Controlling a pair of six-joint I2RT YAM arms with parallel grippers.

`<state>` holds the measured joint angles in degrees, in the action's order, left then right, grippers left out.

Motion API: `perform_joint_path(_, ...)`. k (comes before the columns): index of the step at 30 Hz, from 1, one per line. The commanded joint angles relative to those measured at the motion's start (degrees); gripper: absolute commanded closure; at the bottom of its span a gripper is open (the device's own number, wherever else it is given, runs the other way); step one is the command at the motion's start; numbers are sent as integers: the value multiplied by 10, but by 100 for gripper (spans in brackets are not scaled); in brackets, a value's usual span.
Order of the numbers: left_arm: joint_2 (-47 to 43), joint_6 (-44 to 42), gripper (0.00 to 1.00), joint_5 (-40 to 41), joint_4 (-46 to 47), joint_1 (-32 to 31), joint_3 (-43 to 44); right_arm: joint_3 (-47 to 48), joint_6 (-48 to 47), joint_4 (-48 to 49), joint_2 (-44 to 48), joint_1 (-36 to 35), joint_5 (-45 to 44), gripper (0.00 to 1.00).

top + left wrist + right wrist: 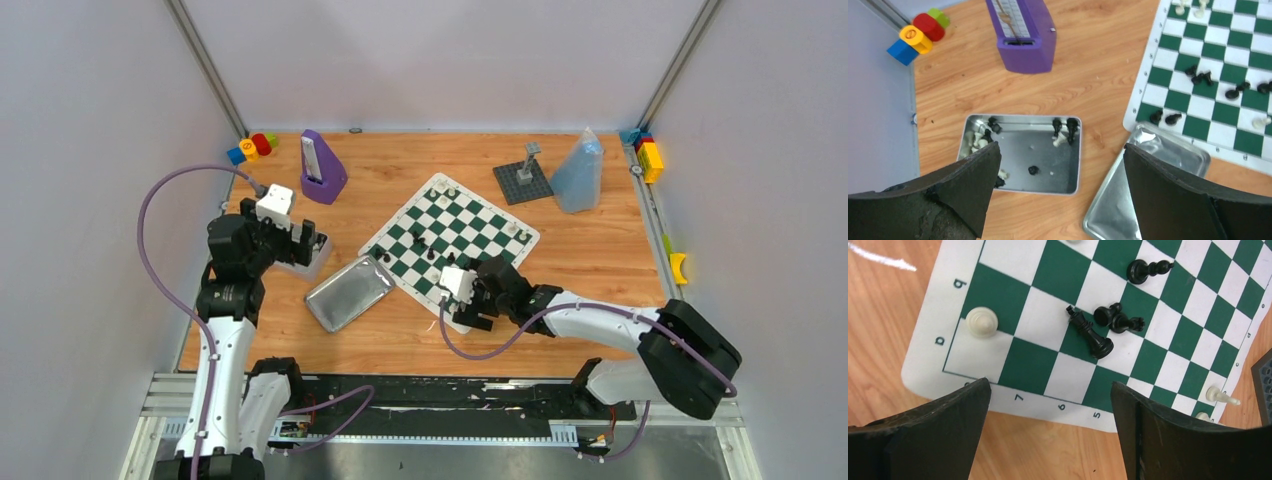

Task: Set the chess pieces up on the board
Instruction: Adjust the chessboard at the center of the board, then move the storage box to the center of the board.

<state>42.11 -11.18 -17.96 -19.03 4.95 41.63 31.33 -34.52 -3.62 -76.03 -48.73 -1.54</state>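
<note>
Right gripper (1050,387): fingers (943,432) spread wide with nothing between them, hanging over the near edge of the board.
Board (1015,367): green-and-white checkered mat lying flat on the wooden table (888,315); its white border, printed 7, 6, 5, lies just ahead of the right fingertips.
White pawn (981,321): upright near the board's corner, ahead of the left-hand finger.
Black king (1091,336): lying on its side ahead of the gap, nearer the right-hand finger.
Fallen black pair (1118,319): just beyond the king, close together.
Black bishop (1147,270): on its side, farther ahead of the right-hand finger.
Left gripper (1062,147): fingers (963,187) wide apart and empty.
Tin (1048,167): open, below the gap and the left-hand finger.
Chess pieces (1064,131): black and white ones in the tin, clustered at its far corner and beside the left-hand fingertip; one dark piece alone mid-floor.
Lid (1153,160): shiny, partly under the right-hand finger, its far edge at the board's border; whether they touch is unclear.
Purple case (1023,35): well ahead of the gap.
Coloured blocks (918,35): far ahead, beyond the left-hand finger.
</note>
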Motion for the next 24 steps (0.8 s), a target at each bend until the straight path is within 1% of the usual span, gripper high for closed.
perform_joint_path(1, 9, -135, 0, -82, -109, -2, 37, -30, -33, -54, 46, -4, 32, 8)
perform_joint_path(3, 18, -192, 0, -112, -165, -3, 41, -41, -42, -62, 64, -5, 36, 8)
perform_joint_path(5, 28, -225, 0, -125, -195, -9, 39, -49, -48, -69, 82, -4, 41, 7)
perform_joint_path(9, 44, -252, 0, -129, -214, -38, 27, -42, -41, -77, 97, -3, 41, 7)
perform_joint_path(10, 48, -253, 0, -127, -213, -60, 25, -37, -38, -81, 101, -3, 40, 7)
perform_joint_path(12, 52, -257, 0, -113, -205, -94, 17, -24, -34, -90, 110, 0, 42, 7)
perform_joint_path(16, 75, -279, 0, -49, -171, -164, -6, -3, -30, -105, 132, 14, 50, 7)
perform_joint_path(20, 126, -311, 0, 13, -161, -218, -23, 8, -29, -108, 150, 30, 37, 7)
perform_joint_path(24, 170, -322, 1, 69, -156, -268, -39, 9, -22, -108, 167, 46, 36, 7)
